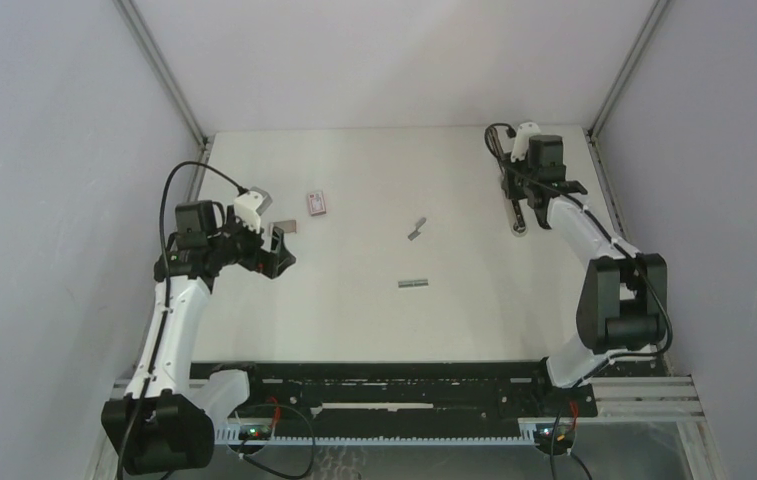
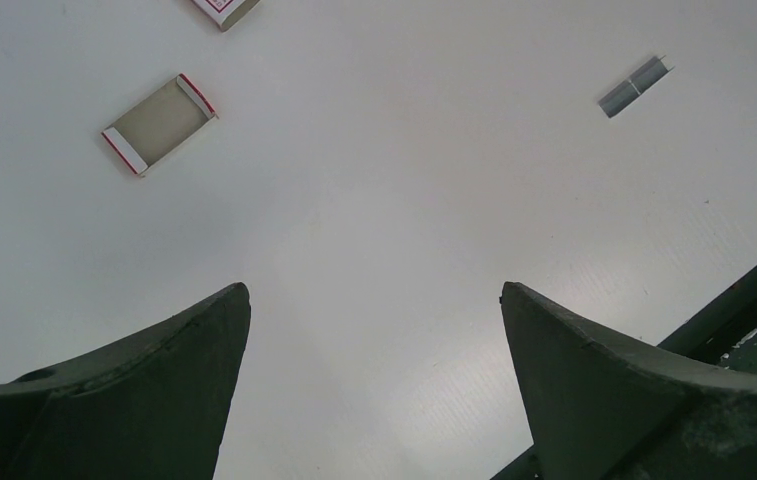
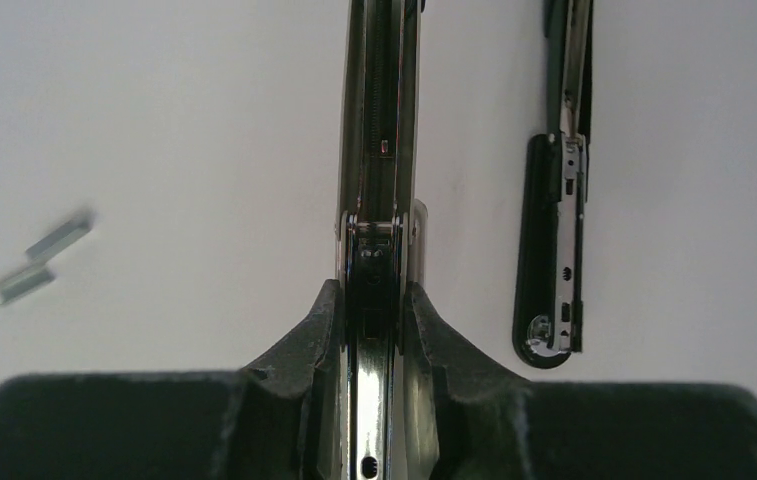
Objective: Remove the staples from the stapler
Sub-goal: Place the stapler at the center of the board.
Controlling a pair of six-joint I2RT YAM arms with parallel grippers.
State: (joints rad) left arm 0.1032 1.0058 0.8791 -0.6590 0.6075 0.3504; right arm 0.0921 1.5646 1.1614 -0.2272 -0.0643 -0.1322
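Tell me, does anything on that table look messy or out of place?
A little. The staples lie loose mid-table, one strip askew and seemingly split in two. The small box sits apart from a matching empty tray. The stapler is swung open, its metal rail pinched in the right gripper.

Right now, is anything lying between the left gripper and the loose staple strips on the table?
Nothing visible. The left gripper is open, with only bare table between it and the staple strips. The open box tray and the small box lie off to one side of that line.
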